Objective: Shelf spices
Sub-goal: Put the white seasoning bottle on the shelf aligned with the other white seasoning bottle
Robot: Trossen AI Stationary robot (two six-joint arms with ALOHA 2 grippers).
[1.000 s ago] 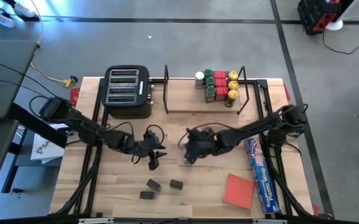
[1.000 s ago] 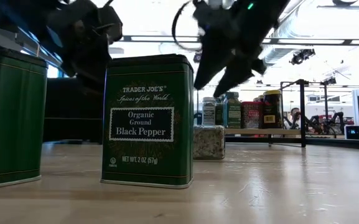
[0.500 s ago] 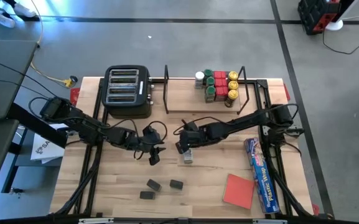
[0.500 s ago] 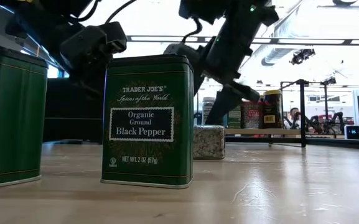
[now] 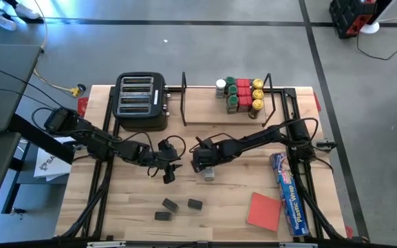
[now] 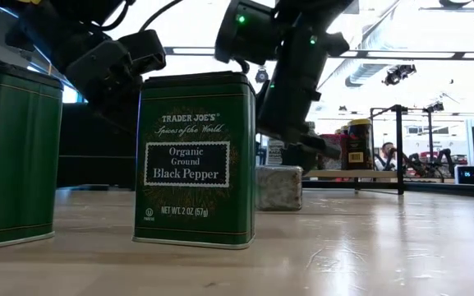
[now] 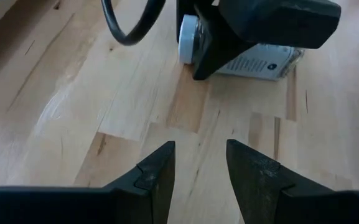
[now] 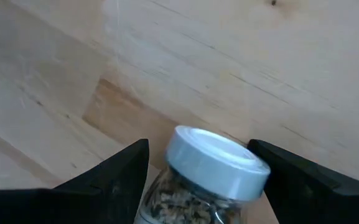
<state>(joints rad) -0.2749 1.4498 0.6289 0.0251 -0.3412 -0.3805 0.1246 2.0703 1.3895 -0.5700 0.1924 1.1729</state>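
While the left arm reaches in from the table's left edge, its left gripper (image 5: 168,173) hangs low over the bare wood near the middle, fingers (image 7: 156,177) spread with a gap between them and nothing held. Just right of it a white-capped jar (image 8: 211,163) of greyish flakes lies on its side on the wooden table (image 5: 129,213), near the centre. The right gripper (image 5: 203,162) is down over that jar, jaws spread wide to either side of the cap; I cannot tell whether they touch it. From the left wrist view the jar's cap and printed label show just beyond the dark body of the right gripper.

Nearer the front edge, left of centre, three small dark tins (image 5: 170,204) sit in a loose cluster. Seen from table height they are green, and the closest one, a black pepper tin (image 6: 194,159), stands upright with another green tin (image 6: 12,156) to its left.

At the far left of the table stands a black toaster (image 5: 140,102). Right of it, along the far edge, is the black wire shelf (image 5: 184,103) with its wooden base. Its left part holds nothing; at its right end stands a tight group of spice jars (image 5: 242,94) with white, green, red and yellow tops.

Toward the right front corner lies a flat red pad (image 5: 263,210), and beside it, along the right edge, a long blue plastic-wrap box (image 5: 289,195).
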